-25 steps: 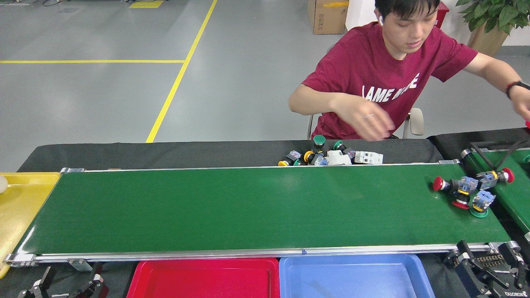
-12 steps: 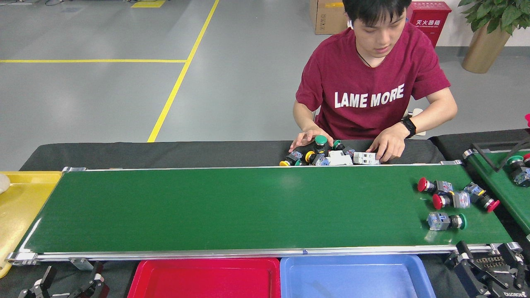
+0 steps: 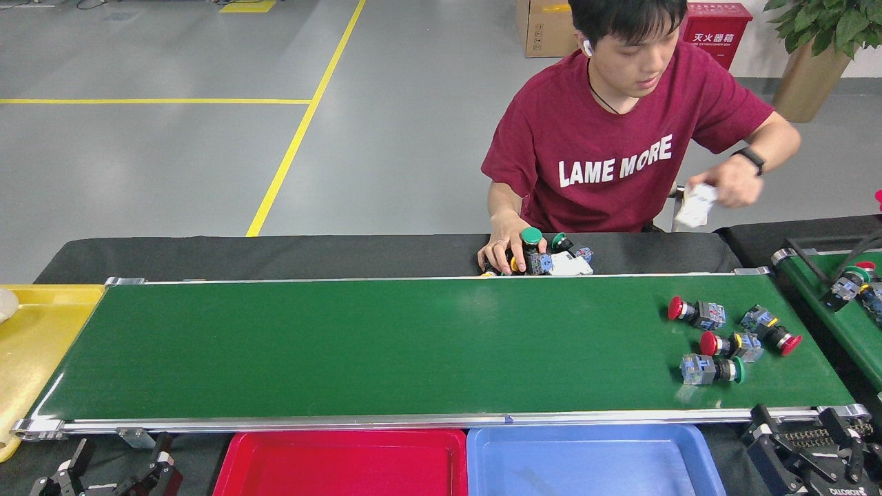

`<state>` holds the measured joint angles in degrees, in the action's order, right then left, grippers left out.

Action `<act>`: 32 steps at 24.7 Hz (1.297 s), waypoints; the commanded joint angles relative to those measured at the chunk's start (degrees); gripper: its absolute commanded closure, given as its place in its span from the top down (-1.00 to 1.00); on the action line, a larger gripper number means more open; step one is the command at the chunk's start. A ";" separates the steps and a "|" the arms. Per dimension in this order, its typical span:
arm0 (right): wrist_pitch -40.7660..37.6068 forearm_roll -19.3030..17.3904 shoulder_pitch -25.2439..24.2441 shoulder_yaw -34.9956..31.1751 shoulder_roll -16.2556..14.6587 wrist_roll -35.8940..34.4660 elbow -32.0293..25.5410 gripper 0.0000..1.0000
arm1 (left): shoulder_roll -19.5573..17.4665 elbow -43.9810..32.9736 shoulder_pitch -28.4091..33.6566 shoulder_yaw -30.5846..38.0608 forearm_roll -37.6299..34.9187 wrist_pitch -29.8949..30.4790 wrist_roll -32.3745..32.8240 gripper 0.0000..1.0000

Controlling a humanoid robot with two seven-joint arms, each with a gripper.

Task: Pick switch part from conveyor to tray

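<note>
The conveyor [image 3: 386,344] is a long dark-green belt across the middle of the head view. Several switch parts lie near its right end: two red-capped ones [image 3: 696,312] [image 3: 730,344], a third red-capped one [image 3: 773,331] and a green-capped one [image 3: 710,370]. A red tray [image 3: 341,465] and a blue tray [image 3: 592,461] sit side by side below the near rail. My left gripper [image 3: 124,446] is low at the bottom left, open and holding nothing. At the bottom right my right gripper [image 3: 796,419] is open too, just below the belt's near right corner.
A person sits behind the belt, one hand [image 3: 499,251] on a pile of switch parts [image 3: 551,260], the other hand holding a white part [image 3: 696,204]. A yellow tray [image 3: 34,344] stands at the left end. A second angled green belt [image 3: 841,324] at the right carries more parts.
The switch parts have spread apart and travelled left along the belt. The person has lifted a white part from the pile toward the right. My grippers have stayed put.
</note>
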<state>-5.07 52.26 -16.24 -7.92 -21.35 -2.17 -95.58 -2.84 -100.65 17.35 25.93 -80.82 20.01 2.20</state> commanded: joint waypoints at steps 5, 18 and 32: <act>7.26 3.28 15.26 16.62 -0.36 5.15 10.14 0.96 | -0.59 -0.60 -0.39 0.44 0.05 -0.06 -0.18 1.00; 9.72 2.76 29.07 20.84 1.22 8.05 23.77 0.77 | -0.85 -0.95 -0.21 0.79 0.05 -0.06 -0.18 1.00; -2.76 -3.31 30.21 19.08 0.26 6.65 24.12 -0.40 | -1.47 -0.86 0.14 1.23 0.14 -0.14 -0.18 1.00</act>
<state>-6.08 49.13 13.32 11.84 -20.66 5.19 -70.06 -3.68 -100.85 17.51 26.70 -80.82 19.83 2.23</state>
